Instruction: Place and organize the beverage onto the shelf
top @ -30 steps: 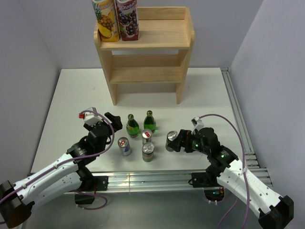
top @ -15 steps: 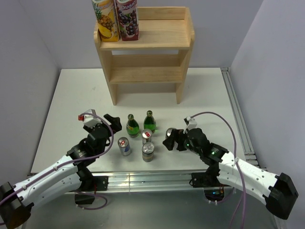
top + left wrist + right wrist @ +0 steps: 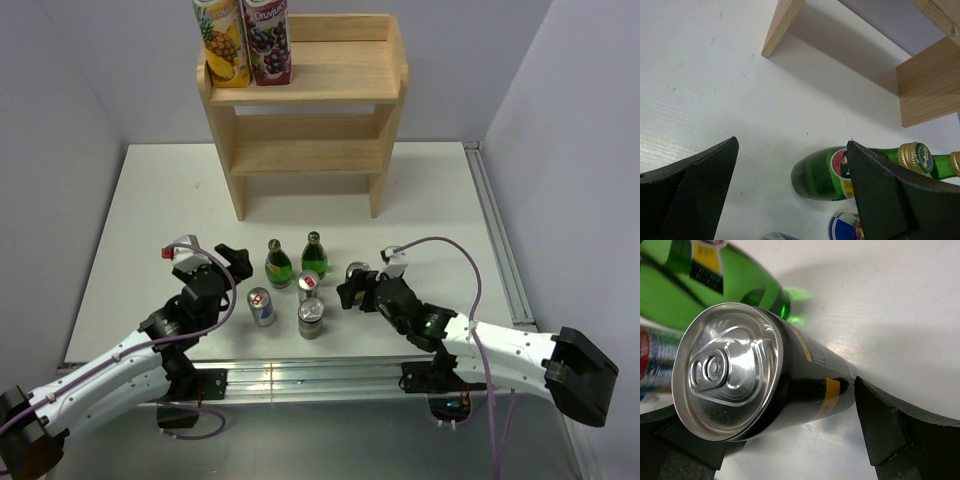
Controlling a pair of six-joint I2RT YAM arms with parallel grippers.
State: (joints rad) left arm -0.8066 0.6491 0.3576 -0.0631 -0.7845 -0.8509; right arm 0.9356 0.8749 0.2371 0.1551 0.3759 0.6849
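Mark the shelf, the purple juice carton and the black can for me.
shelf [image 3: 330,85], overhead view, top board.
purple juice carton [image 3: 268,40], overhead view, front face.
black can [image 3: 727,370], right wrist view, lid.

So the white desk [image 3: 150,200] has the wooden shelf [image 3: 305,157] standing at its far middle. Well nearer there's a small bunch: left green bottle [image 3: 278,266] and right green bottle [image 3: 314,257] side by side, both upright. Just in front of them stand the middle can [image 3: 309,285], left can [image 3: 260,306] and near can [image 3: 311,317]. The black can [image 3: 357,270] sits in the right tool [image 3: 356,288], and I can't tell if it touches the desk.
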